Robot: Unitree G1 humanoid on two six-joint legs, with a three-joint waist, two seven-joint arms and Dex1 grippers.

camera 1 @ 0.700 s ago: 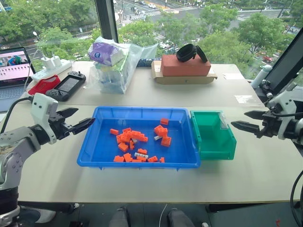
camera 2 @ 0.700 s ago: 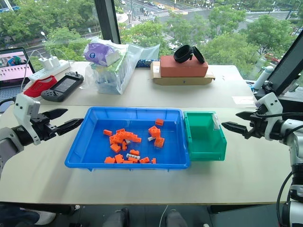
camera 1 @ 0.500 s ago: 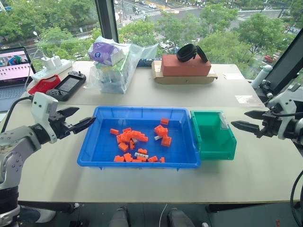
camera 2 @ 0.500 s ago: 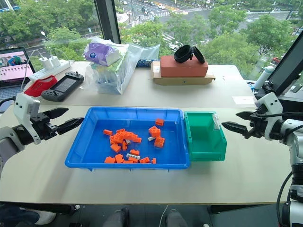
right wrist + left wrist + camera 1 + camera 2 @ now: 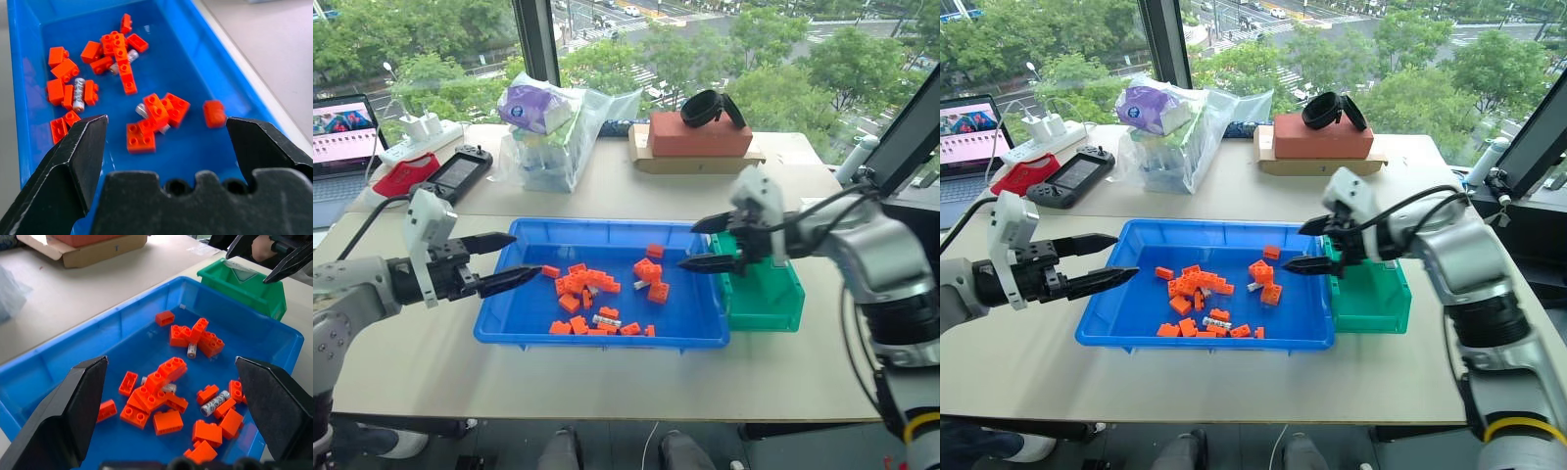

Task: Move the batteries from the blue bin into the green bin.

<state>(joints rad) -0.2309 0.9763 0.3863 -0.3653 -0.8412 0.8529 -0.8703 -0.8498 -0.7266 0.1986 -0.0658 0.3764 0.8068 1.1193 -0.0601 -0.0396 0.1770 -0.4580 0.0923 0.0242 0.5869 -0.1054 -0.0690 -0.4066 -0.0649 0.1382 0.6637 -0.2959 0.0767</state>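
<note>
Among orange bricks (image 5: 585,282) lie small grey-white, dark-marked batteries (image 5: 605,320); both end effectors, left (image 5: 501,260) and right (image 5: 699,244), spread empty.

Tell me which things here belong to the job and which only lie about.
Job: batteries, blue bin, green bin.
Lying about: orange toy bricks, laptop, handheld game console, power strip, plastic bag, red brick.

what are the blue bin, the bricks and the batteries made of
Blue bin: likely moulded plastic, glossy, its floor catching reflections. Orange bricks: studded toy plastic, smooth with a slight sheen. Batteries: probably metal cells in a printed grey-white wrap with dark markings; one has a shiny end.
</note>
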